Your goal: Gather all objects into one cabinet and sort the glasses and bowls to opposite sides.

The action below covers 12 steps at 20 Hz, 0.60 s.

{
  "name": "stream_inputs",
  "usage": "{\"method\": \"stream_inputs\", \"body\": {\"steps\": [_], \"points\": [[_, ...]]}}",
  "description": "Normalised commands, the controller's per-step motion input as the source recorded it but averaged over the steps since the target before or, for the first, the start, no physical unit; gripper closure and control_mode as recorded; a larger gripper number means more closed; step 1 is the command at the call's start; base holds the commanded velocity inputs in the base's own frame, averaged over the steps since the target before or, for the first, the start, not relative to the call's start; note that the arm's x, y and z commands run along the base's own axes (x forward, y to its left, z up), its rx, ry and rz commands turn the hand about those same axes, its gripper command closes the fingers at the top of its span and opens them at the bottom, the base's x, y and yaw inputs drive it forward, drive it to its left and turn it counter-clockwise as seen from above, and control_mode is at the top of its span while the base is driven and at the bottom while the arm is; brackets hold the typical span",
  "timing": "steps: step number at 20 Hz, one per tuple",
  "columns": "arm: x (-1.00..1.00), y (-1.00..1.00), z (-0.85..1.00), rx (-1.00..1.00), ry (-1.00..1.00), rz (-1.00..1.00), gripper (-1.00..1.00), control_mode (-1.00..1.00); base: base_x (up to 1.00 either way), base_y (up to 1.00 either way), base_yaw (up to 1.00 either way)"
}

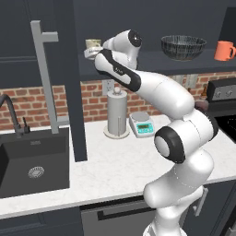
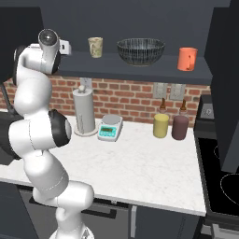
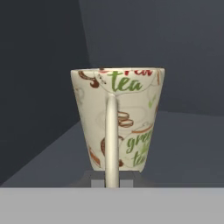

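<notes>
Our gripper [image 3: 112,183] is pinched tight on the handle of the beige patterned mug [image 3: 118,118], standing near the cabinet shelf's [image 2: 140,70] left end; we judge it rigid, light, breakable.

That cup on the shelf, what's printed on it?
The beige cup has green "tea" lettering with red-brown swirls, clearest in the hand view.

This is a home kitchen. A white marble-look counter [image 2: 140,172] runs along a red brick wall [image 2: 126,100], with a dark sink [image 1: 32,161] and black tap [image 1: 11,113] at its left end and a stove [image 2: 221,172] at its right end. Dark navy wall cabinets hang above, one door [image 1: 64,78] with a long grey bar handle [image 1: 46,73]. A paper-towel roll [image 2: 85,112], a kitchen scale [image 2: 110,128] and two bottles [image 2: 161,122] stand at the counter's back edge.
</notes>
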Motion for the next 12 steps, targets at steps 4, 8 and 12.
{"method": "stream_inputs", "body": {"steps": [4,8,12], "points": [[0.0,0.04,-0.11,0.0,0.0,0.0,1.0,-1.0,0.0,0.0,0.0],[-0.03,0.19,-0.15,0.0,-0.02,0.01,1.0,-1.0,0.0,0.0,0.0],[-0.02,0.27,-0.06,0.0,-0.01,0.03,1.0,-1.0,0.0,0.0,0.0]]}}
